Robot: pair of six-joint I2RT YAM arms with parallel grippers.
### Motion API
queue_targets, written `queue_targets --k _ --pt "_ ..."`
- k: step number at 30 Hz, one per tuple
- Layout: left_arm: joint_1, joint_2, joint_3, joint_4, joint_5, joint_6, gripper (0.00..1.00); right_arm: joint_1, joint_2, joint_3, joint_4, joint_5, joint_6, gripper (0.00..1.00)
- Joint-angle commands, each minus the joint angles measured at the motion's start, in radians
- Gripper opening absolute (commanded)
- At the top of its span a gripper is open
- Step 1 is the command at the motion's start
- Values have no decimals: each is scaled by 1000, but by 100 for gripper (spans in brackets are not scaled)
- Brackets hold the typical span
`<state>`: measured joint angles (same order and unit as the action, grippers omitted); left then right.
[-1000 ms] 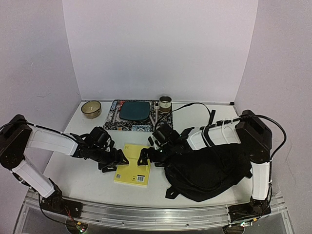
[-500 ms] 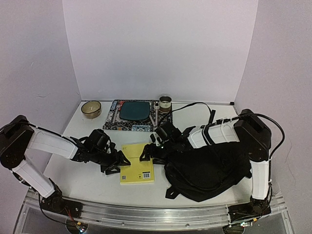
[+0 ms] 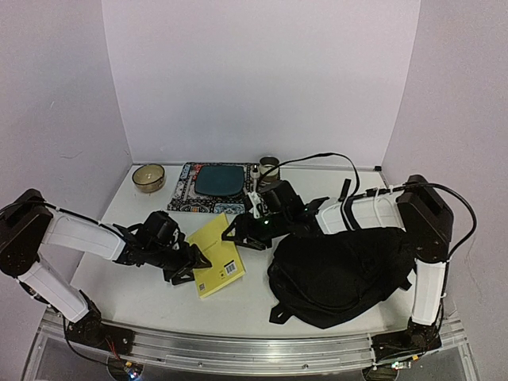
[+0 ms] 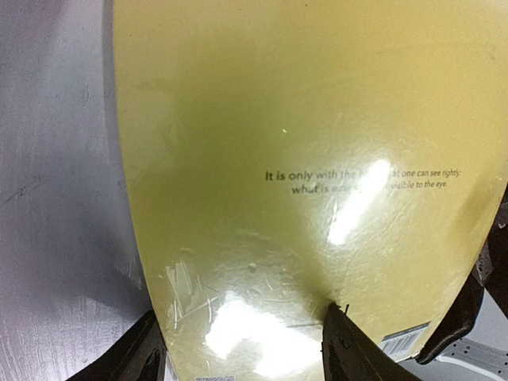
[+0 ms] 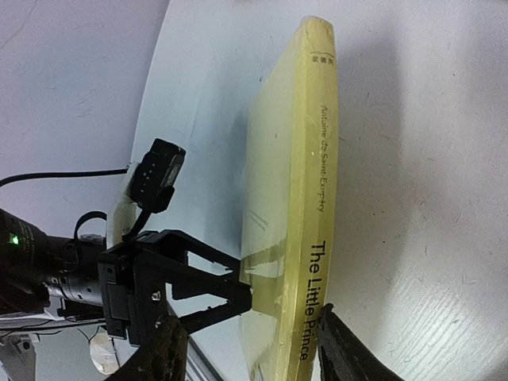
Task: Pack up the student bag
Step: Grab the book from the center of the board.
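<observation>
The yellow book [image 3: 216,252] is tilted up off the table between my two arms. My left gripper [image 3: 189,263] is open at its near left edge; in the left wrist view the cover [image 4: 302,159] fills the frame, with one fingertip [image 4: 337,317] pressed on it. My right gripper [image 3: 236,236] is open and straddles the far end of the book [image 5: 294,198]. One of its fingers [image 5: 341,353] is by the spine; the other stands apart from the cover. The student bag [image 3: 341,270], black and slumped, lies to the right under the right arm.
A dark teal pad [image 3: 218,180] on a patterned mat [image 3: 184,200] lies at the back. A small bowl [image 3: 148,176] stands to its left and a cup-like roll [image 3: 269,167] to its right. A black cable [image 3: 317,159] loops over the right arm.
The book turned and tipped up off the table. The right gripper moved up and back to the book's far end and its jaws narrowed. The left gripper followed the book.
</observation>
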<state>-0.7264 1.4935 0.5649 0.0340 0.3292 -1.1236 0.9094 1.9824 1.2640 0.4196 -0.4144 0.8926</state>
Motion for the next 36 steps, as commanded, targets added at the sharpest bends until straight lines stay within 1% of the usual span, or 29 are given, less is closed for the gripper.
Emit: queue_targets --k 1,6,9,10,15,18,19,23,31,36 --pt "-18 -1 5 135 -48 -5 67 62 -27 1 158 -246 48 52" --pt "-19 -26 -8 142 -67 -11 67 62 5 6 138 -238 43 51" --pt "-21 -46 -21 148 -76 -12 67 62 48 24 130 -270 58 47" --pt "-21 -51 -27 153 -78 -12 67 62 59 25 130 -275 65 44" --pt "-24 -73 -40 170 -79 -19 67 61 65 30 103 -240 47 21" --pt "-28 -84 -41 177 -81 -18 68 59 62 35 62 -220 23 3" --pt "-28 -87 -42 178 -83 -18 68 58 62 35 56 -220 22 0" --pt "-30 -101 -56 179 -91 -19 70 51 50 33 49 -224 22 0" --pt "-30 -217 -132 180 -151 -42 82 27 9 22 31 -188 39 0" --pt "-30 -297 -195 179 -171 -88 90 6 2 11 22 -169 61 0"
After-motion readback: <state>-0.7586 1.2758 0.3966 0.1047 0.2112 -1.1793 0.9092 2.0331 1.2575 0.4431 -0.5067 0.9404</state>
